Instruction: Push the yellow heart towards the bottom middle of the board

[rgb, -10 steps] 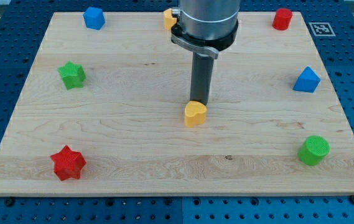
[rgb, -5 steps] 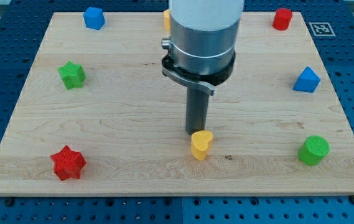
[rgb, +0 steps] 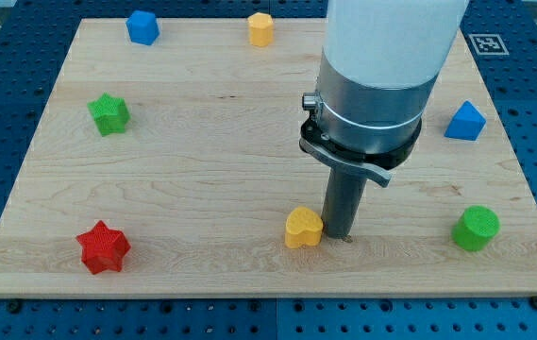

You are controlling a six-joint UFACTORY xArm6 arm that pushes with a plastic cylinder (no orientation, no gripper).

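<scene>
The yellow heart (rgb: 302, 228) lies near the bottom middle of the wooden board (rgb: 202, 142). My tip (rgb: 340, 235) stands right beside it on the view's right, touching or almost touching its right side. The arm's big grey and white body rises above the tip and hides part of the board's upper right.
A red star (rgb: 104, 247) lies at the bottom left, a green star (rgb: 109, 113) at the left, a blue block (rgb: 142, 26) at the top left, a yellow block (rgb: 260, 28) at the top middle, a blue block (rgb: 464, 121) at the right, a green cylinder (rgb: 477, 228) at the bottom right.
The yellow heart has slid down the board towards the view's bottom. My tip has moved from above the heart to its right side. The arm now hides the red block at the top right.
</scene>
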